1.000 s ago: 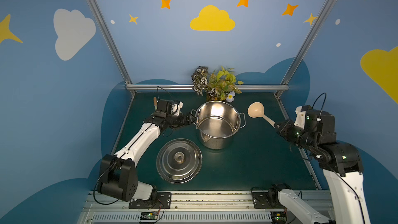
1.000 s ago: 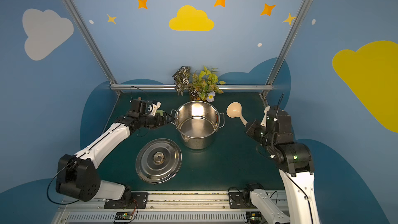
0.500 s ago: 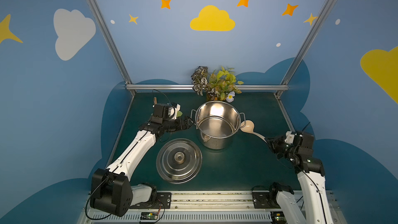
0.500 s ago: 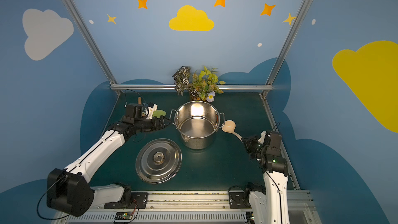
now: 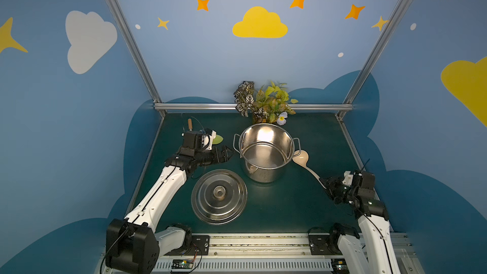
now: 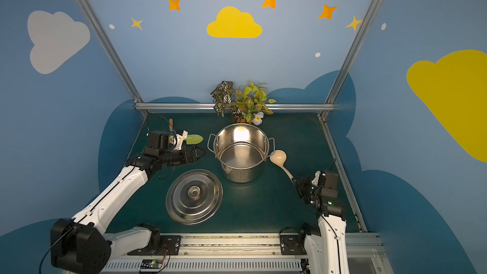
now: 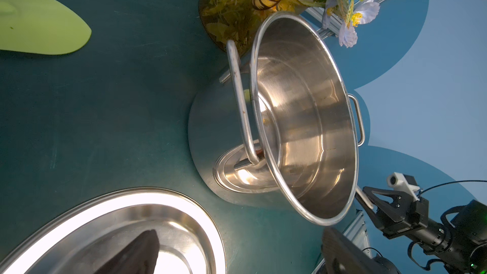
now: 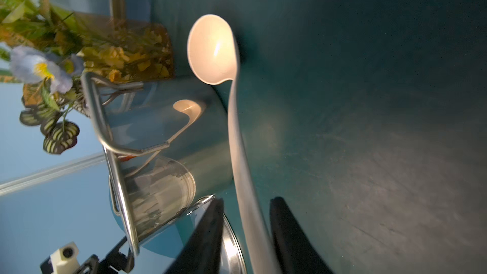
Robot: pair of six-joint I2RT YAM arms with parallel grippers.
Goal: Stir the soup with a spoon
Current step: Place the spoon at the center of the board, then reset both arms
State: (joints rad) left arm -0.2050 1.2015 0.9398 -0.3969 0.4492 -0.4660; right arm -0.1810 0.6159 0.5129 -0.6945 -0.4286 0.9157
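The stainless-steel pot [image 5: 263, 175] [image 6: 242, 175] stands mid-table, and its inside shows only bare shiny metal, no soup. The cream spoon [image 5: 301, 157] [image 6: 278, 157] [image 8: 213, 51] lies on the mat against the pot's right side, bowl up. Its handle runs back between the jaws of my right gripper [image 5: 325, 183] [image 6: 296, 180] [image 8: 247, 201], which stand apart with a gap beside the handle. My left gripper [image 5: 226, 154] [image 6: 197, 154] [image 7: 237, 254] hangs wide open, holding nothing, just left of the pot's left loop handle [image 7: 239, 101].
The pot's lid [image 5: 218, 196] [image 6: 194, 196] [image 7: 105, 228] lies flat in front of the pot, to its left. A yellow-green trowel [image 5: 218, 139] [image 7: 39, 22] lies behind my left wrist. A potted plant [image 5: 266, 104] stands behind the pot at the back rail.
My right arm came down and brought the spoon from the air onto the mat beside the pot, then its jaws parted. My left gripper drew slightly back from the pot.
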